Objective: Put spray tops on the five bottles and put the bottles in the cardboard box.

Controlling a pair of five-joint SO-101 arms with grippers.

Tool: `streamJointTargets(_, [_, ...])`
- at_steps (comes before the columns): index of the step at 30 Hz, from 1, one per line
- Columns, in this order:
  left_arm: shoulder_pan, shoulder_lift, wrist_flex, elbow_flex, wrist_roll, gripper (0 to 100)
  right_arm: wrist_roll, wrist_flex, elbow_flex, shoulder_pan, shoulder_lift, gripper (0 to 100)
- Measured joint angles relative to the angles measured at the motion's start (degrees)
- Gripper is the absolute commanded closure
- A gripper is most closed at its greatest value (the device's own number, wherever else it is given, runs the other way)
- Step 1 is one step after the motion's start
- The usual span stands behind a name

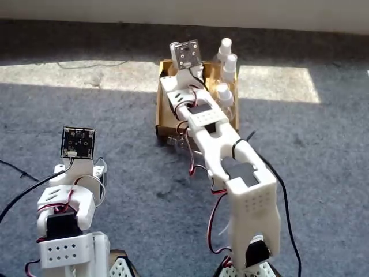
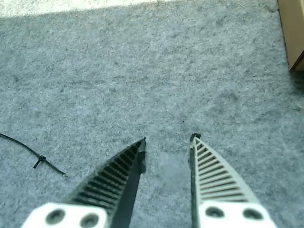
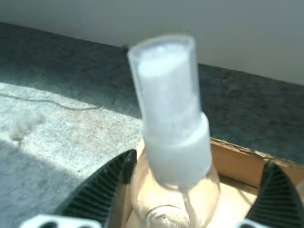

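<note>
Clear round-bodied bottle (image 3: 173, 202), white spray top (image 3: 171, 118) under a see-through cap, inside the cardboard box (image 3: 240, 159) by its wall. Sits between the wide-spread fingers of the released right end effector (image 3: 198, 161), one finger just beside it. Left end effector (image 2: 168, 140) likewise released, above the grey carpet (image 2: 142, 71).

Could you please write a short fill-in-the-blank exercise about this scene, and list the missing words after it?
1. The left gripper is ___, with only carpet beneath it.
2. The bottle between the fingers of the right gripper wears a white ___.
3. In the high view, the right arm extends to the ___ box.

Missing words: open; spray top; cardboard.
</note>
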Motion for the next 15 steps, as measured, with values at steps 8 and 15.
streamJointTargets(8, [0.0,0.0,0.0,0.0,0.0,85,0.0,13.4,-13.2,-0.4,-8.1,65.9])
streamJointTargets(15, [0.0,0.0,0.0,0.0,0.0,85,0.0,32.7,-27.1,-2.4,-16.5,65.9])
